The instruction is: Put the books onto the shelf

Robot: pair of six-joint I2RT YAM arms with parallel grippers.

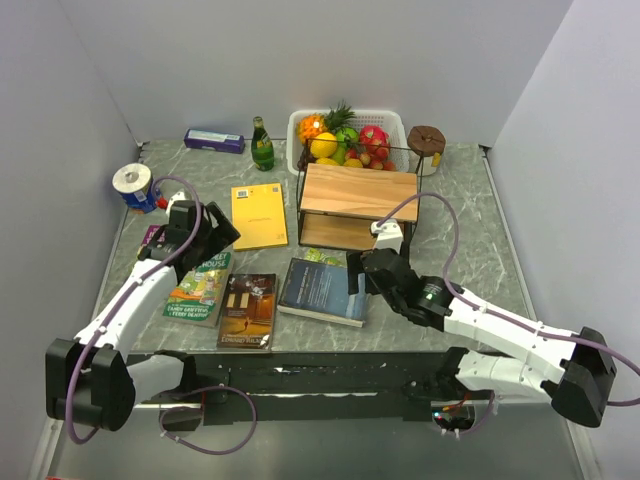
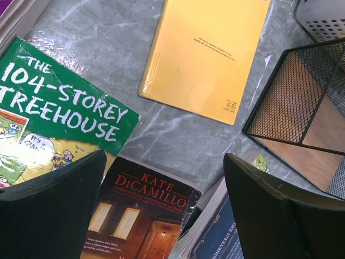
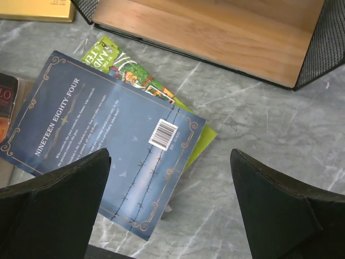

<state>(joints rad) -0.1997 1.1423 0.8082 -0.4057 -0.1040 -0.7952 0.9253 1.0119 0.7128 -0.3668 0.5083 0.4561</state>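
Two wide-open, empty hands: left hand [image 2: 164, 159] by green book [image 2: 59, 108], right hand [image 3: 170, 154] over blue book [image 3: 108, 145].

We see only a strip of the green book [image 3: 132, 70] beneath the dark blue book [image 3: 108, 135], the purple book [image 1: 151, 236] mostly behind the left arm [image 1: 125, 300], and the yellow book [image 2: 207, 54] with print too small to read.

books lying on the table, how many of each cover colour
yellow book: 1
green cartoon books: 2
dark brown book: 1
dark blue book: 1
purple book, only an edge showing: 1
total: 6
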